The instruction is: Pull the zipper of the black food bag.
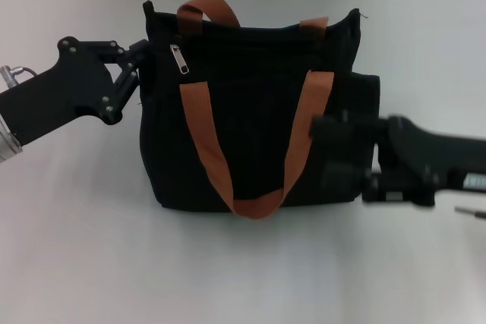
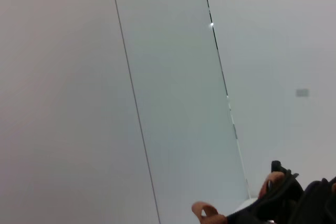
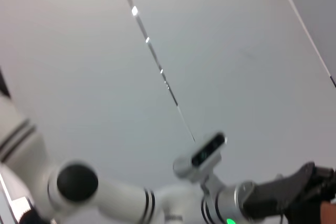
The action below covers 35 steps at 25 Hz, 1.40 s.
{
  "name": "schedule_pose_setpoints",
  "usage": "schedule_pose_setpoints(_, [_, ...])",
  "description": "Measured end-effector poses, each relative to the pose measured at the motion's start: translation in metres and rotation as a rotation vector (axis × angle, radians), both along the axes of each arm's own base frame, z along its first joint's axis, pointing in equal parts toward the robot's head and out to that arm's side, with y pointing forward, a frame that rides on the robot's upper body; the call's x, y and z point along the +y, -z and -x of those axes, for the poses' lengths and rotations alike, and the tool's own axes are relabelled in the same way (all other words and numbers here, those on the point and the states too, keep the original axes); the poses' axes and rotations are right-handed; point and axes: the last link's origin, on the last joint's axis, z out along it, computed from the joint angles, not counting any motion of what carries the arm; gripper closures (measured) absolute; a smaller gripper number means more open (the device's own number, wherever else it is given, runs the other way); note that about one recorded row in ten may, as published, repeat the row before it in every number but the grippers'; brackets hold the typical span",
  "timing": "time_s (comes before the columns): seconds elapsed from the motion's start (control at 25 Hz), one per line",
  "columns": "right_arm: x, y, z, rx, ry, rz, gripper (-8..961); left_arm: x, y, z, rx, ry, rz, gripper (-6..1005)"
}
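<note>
Head view: black bag (image 1: 250,111) upright on the white counter (image 1: 76,248).
Zipper pull (image 1: 180,58) hangs at its upper left corner; left tool (image 1: 139,66) touches that edge, right tool (image 1: 342,161) against its right side, the left closed on the bag, the right open.

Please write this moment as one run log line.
left gripper: at bag's upper left corner, fingers closed on it | right gripper: at bag's right side, fingers open | zipper: near left end | black food bag: upright

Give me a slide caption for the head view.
Left tool at black food bag's upper corner near the zipper; right tool alongside.
</note>
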Motion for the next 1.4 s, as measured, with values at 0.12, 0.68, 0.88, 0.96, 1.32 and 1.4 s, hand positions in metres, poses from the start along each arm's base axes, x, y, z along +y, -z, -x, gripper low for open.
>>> schedule_pose_setpoints(0.12, [0.021,-0.010,0.021,0.038,0.053,0.103,183,0.000,-0.001,-0.001,-0.008,0.003,-0.009,972])
schedule_pose_setpoints(0.68, [0.092,-0.013,0.091,-0.282,0.204,0.289,188,0.001,-0.001,-0.002,-0.010,0.007,-0.011,972])
schedule_pose_setpoints(0.88, [0.104,-0.004,0.108,-0.367,0.228,0.296,190,0.000,-0.001,-0.001,-0.011,0.004,-0.011,972])
schedule_pose_setpoints(0.96, [0.109,0.001,0.115,-0.397,0.243,0.299,191,0.000,-0.001,-0.001,-0.011,0.003,-0.011,973])
schedule_pose_setpoints(1.32, [0.116,0.020,0.138,-0.517,0.252,0.310,194,0.001,-0.001,-0.003,-0.013,0.012,-0.009,972])
schedule_pose_setpoints(1.4, [0.117,0.022,0.139,-0.524,0.252,0.303,194,0.001,-0.001,-0.004,-0.014,0.015,-0.009,972])
